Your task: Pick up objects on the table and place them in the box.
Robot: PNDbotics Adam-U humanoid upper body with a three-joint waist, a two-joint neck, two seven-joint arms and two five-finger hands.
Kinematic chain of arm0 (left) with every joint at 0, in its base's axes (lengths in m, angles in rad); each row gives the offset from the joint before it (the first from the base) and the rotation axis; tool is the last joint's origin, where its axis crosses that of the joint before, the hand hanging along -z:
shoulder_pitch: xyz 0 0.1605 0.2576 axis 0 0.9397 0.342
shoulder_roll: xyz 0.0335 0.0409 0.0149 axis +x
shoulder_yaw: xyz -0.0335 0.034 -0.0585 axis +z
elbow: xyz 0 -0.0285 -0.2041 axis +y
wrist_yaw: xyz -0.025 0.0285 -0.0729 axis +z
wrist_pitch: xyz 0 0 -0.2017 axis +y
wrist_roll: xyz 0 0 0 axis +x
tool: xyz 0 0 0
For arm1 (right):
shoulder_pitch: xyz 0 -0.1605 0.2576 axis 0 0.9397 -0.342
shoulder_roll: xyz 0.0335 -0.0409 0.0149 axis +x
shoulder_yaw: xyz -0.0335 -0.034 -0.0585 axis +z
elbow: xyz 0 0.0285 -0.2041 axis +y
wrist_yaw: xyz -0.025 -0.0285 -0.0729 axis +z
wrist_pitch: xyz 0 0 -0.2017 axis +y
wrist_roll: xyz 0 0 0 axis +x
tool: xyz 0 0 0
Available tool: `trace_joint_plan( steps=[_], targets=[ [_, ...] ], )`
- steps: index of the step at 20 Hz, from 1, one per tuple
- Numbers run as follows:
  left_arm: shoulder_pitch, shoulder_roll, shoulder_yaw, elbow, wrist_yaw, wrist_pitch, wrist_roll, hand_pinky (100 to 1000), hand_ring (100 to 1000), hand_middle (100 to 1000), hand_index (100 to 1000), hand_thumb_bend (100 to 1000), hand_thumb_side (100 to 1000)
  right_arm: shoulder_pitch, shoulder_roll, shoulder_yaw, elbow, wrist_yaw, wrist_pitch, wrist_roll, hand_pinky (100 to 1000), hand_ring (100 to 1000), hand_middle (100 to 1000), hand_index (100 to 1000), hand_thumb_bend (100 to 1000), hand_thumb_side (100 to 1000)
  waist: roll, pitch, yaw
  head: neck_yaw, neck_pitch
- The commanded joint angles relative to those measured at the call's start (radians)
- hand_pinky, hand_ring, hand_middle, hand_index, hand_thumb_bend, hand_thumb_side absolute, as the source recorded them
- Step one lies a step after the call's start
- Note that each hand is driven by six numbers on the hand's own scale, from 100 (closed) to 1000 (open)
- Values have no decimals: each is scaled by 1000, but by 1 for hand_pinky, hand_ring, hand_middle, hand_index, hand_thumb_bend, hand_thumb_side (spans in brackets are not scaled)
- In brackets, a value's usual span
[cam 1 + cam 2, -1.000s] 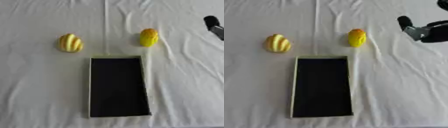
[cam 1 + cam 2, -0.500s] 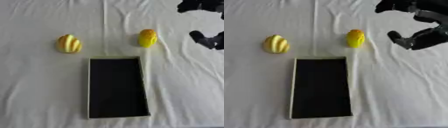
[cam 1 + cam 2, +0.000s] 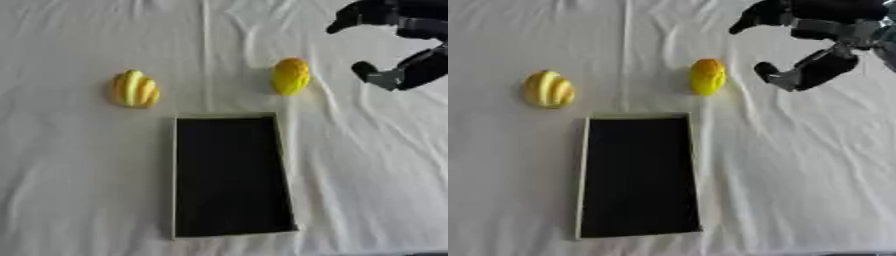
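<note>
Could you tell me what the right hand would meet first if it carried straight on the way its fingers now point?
Probably the yellow-orange fruit: the right hand is open toward it from the right, with only bare cloth between. Its height above the table is unclear, so it might pass over the fruit.

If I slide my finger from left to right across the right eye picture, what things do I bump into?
Ribbed yellow-brown bread roll → black box → smooth yellow-orange fruit → right robot hand, open above the white cloth.
</note>
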Motion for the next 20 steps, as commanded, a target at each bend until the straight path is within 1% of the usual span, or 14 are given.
trace_joint_plan(
  steps=[1, 4, 6, 9, 10, 11, 13, 16, 17, 19, 20],
  targets=[
    [-10, 17, -2, -14, 7, -1, -7, 777, 804, 781, 860, 100, 329, -38, 12, 11, 45, 16, -1, 37, 1000, 975, 851, 942, 100, 227, 2, -23, 1, -8, -1],
    [-11, 15, -3, -14, 8, -1, -10, 777, 804, 781, 860, 100, 330, -71, 50, 26, 94, 36, -7, 57, 1000, 976, 852, 947, 100, 245, 2, -22, 2, -11, 3],
    [-13, 13, -3, -14, 9, -1, -11, 777, 803, 780, 860, 100, 330, -92, 76, 36, 127, 52, -15, 68, 1000, 977, 855, 952, 100, 278, 3, -22, 6, -13, 4],
    [-15, 10, -5, -14, 11, -1, -13, 777, 803, 779, 860, 100, 331, -114, 111, 47, 175, 71, -32, 85, 1000, 977, 850, 963, 100, 241, 3, -21, 9, -16, 6],
    [-16, 10, -5, -14, 11, -1, -14, 777, 803, 778, 860, 100, 331, -121, 121, 49, 190, 74, -38, 91, 1000, 976, 849, 967, 100, 207, 2, -21, 10, -17, 7],
    [-17, 9, -5, -14, 12, -1, -14, 777, 803, 778, 860, 100, 331, -127, 130, 51, 204, 78, -43, 99, 1000, 976, 850, 969, 100, 205, 2, -21, 11, -18, 7],
    [-18, 7, -7, -14, 14, -2, -16, 777, 803, 778, 860, 100, 331, -140, 149, 52, 228, 90, -52, 111, 1000, 975, 851, 975, 100, 250, 3, -20, 13, -20, 8],
    [-19, 5, -9, -14, 17, -1, -20, 778, 803, 778, 861, 100, 333, -156, 172, 56, 249, 121, -63, 115, 1000, 975, 862, 981, 100, 388, 4, -19, 16, -22, 9],
    [-20, 5, -10, -14, 17, -1, -22, 778, 803, 778, 861, 100, 333, -160, 178, 58, 254, 135, -66, 117, 1000, 975, 866, 983, 109, 401, 4, -18, 17, -23, 10],
    [-21, 4, -12, -14, 18, -1, -26, 778, 803, 777, 861, 100, 334, -166, 190, 62, 262, 156, -73, 120, 1000, 973, 866, 985, 118, 393, 4, -17, 18, -24, 11],
    [-22, 4, -12, -14, 19, -1, -28, 778, 803, 777, 861, 100, 334, -169, 195, 63, 268, 164, -75, 118, 1000, 971, 861, 985, 106, 377, 4, -17, 19, -24, 11]
  ],
)
